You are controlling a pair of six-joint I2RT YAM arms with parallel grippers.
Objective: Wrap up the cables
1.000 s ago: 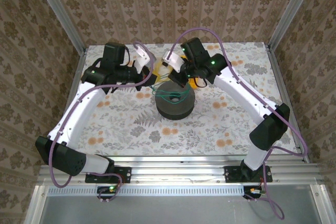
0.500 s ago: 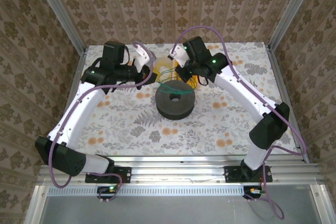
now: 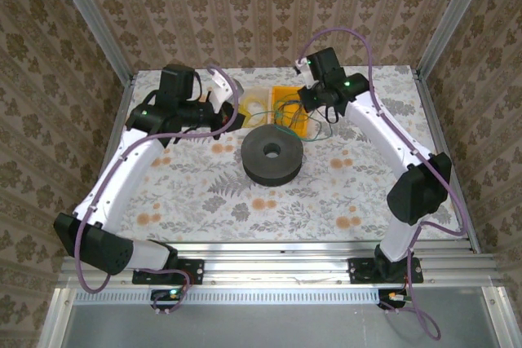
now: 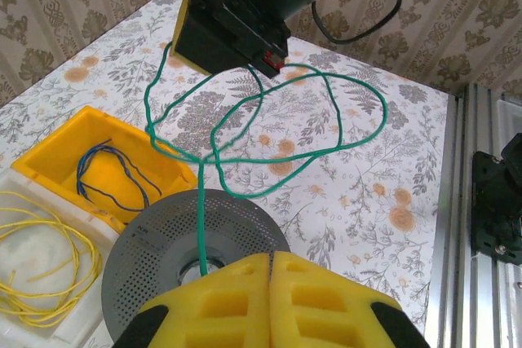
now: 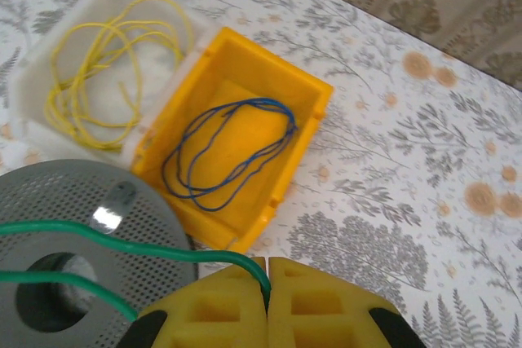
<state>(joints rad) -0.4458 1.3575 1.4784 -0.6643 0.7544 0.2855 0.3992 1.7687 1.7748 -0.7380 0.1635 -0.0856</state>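
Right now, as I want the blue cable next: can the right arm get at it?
Probably yes: the blue cable lies uncovered in the open yellow bin just ahead of the right gripper, though that gripper is shut on the green cable.

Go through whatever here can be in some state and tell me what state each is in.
green cable, looped in the air, not wrapped.
left tool, shut on green cable.
right tool, shut on green cable.
yellow cable, loose in white tray.
blue cable, loose in yellow bin.
spool, lying flat on table.
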